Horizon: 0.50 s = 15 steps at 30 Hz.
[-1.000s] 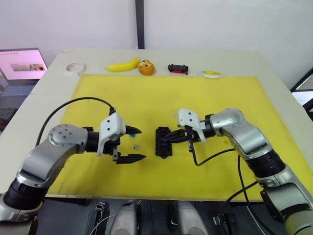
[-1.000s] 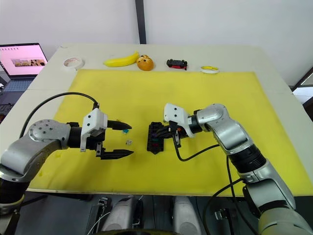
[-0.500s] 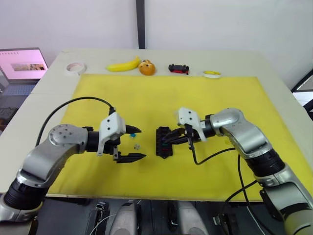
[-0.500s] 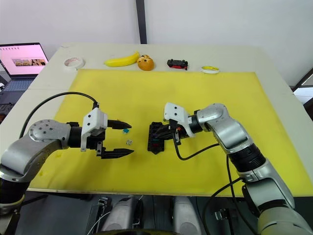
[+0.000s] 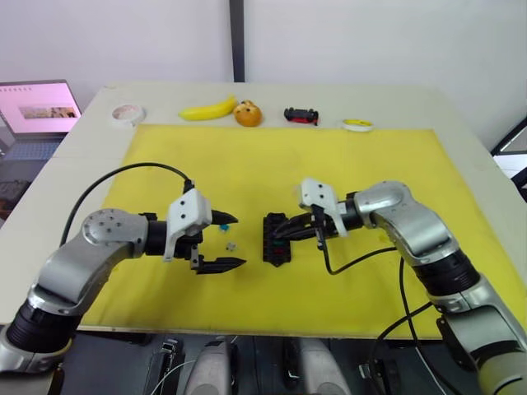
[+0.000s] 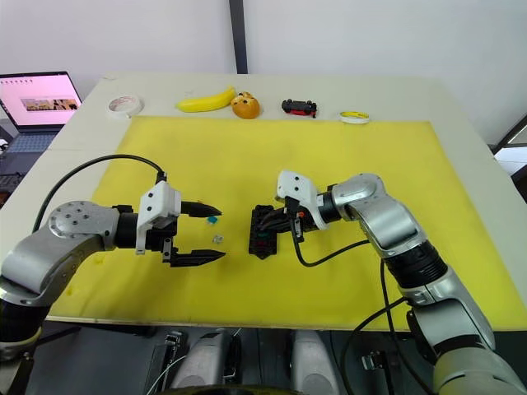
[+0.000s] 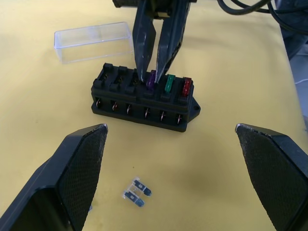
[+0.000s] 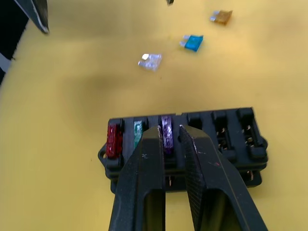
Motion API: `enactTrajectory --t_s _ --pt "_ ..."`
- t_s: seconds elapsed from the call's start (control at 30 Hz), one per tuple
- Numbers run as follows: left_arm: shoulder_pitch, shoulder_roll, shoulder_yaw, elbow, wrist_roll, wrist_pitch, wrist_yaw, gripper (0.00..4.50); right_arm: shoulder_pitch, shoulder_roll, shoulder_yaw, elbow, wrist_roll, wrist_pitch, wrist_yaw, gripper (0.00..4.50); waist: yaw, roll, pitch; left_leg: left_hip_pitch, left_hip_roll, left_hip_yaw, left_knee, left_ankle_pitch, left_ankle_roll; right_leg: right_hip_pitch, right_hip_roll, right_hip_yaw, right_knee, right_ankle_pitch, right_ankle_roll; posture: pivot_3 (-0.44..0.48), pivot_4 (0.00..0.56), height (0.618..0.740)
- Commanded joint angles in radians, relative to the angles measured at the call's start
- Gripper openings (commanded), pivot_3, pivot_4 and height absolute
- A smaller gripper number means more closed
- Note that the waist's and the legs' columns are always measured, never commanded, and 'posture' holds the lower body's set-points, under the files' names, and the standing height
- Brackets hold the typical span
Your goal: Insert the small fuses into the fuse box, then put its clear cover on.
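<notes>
The black fuse box [image 5: 274, 239] lies mid-mat with red [image 8: 113, 139], green [image 8: 137, 134] and purple [image 8: 166, 131] small fuses standing in its slots; the other slots are bare. My right gripper [image 8: 168, 130] reaches down onto the box, its fingers slightly open around the purple fuse. Loose grey-white [image 8: 150, 61], teal [image 8: 192, 42] and brown [image 8: 221, 17] fuses lie on the mat between the box and my left gripper [image 5: 237, 241]. That gripper hovers wide open just left of them, holding nothing. The clear cover [image 7: 94, 41] rests on the mat right behind the box.
Everything sits on a yellow mat [image 5: 247, 164]. Along the table's far edge lie a tape roll [image 5: 127, 113], a banana [image 5: 206, 109], an orange [image 5: 246, 113], a toy car [image 5: 300, 115] and a yellow tape roll [image 5: 356, 125]. A laptop [image 5: 37, 111] stands at far left.
</notes>
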Motion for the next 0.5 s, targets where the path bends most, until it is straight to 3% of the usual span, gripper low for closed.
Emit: enactTrajectory --t_s 0.03,0.27,0.33,0.5 --pt "-0.013 0.005 0.012 -0.018 0.002 -0.014 -0.006 4.50 -0.031 0.005 -0.045 -0.020 0.030 -0.002 -0.003 0.69 0.000 0.000 0.000 0.000 0.000 0.000 0.000 0.000 0.000 0.000 0.000 0.000 0.000 0.000 0.000 0.000 0.150 0.737" --pt "-0.014 0.007 0.013 -0.017 0.002 -0.015 -0.010 4.50 -0.026 0.004 -0.071 -0.030 0.067 0.001 -0.003 0.69 0.000 0.000 0.000 0.000 0.000 0.000 0.000 0.000 0.000 0.000 0.000 0.000 0.000 0.000 0.000 0.000 0.150 0.737" --pt "-0.015 0.008 0.012 -0.016 0.003 -0.016 -0.012 4.50 -0.003 0.000 -0.067 -0.022 0.057 -0.031 -0.007 0.13 0.000 0.000 0.000 0.000 0.000 0.000 0.000 0.000 0.000 0.000 0.000 0.000 0.000 0.000 0.000 0.000 0.150 0.737" --pt "-0.017 0.008 0.012 -0.013 0.005 -0.017 -0.013 4.50 0.041 0.004 -0.063 -0.015 0.045 -0.093 -0.021 0.04 0.000 0.000 0.000 0.000 0.000 0.000 0.000 0.000 0.000 0.000 0.000 0.000 0.000 0.000 0.000 0.000 0.150 0.737"
